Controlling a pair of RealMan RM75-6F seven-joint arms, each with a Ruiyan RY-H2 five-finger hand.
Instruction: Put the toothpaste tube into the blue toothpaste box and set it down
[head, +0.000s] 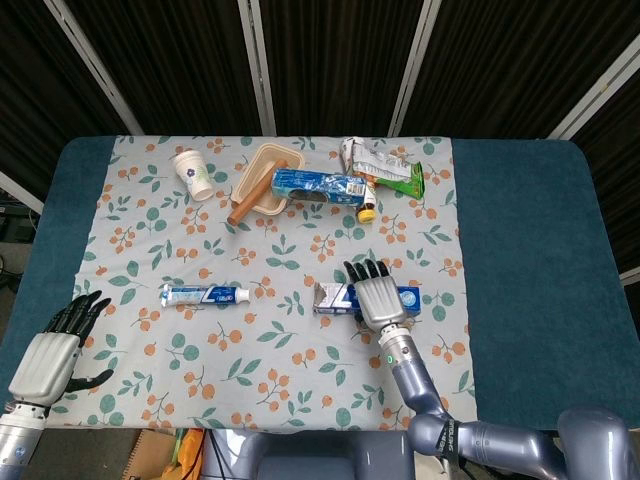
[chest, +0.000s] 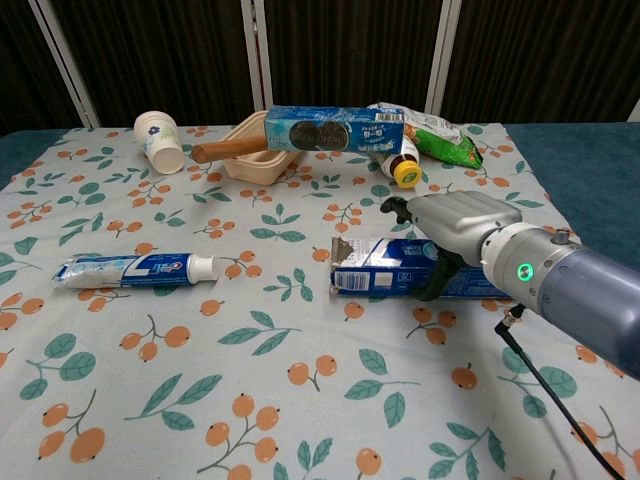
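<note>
The toothpaste tube (head: 205, 295) (chest: 130, 269) lies flat on the floral cloth at the left, its white cap pointing right. To its right lies the blue toothpaste box (head: 333, 297) (chest: 380, 279), its open flap end facing the tube. My right hand (head: 378, 296) (chest: 455, 226) grips the middle of the box, with fingers over the top and the thumb against the near side. The middle part of the box is hidden under the hand. My left hand (head: 52, 352) hovers open at the table's front left corner, far from the tube, and shows in the head view only.
Along the back stand a paper cup (head: 192, 173) (chest: 160, 140), a beige bowl (head: 262, 185) holding a wooden stick, a second blue box (head: 318, 184) (chest: 335, 128), a yellow-capped bottle (head: 367, 208) (chest: 403, 165) and snack bags (head: 385, 165) (chest: 440, 135). Bare blue table (head: 530, 260) lies to the right.
</note>
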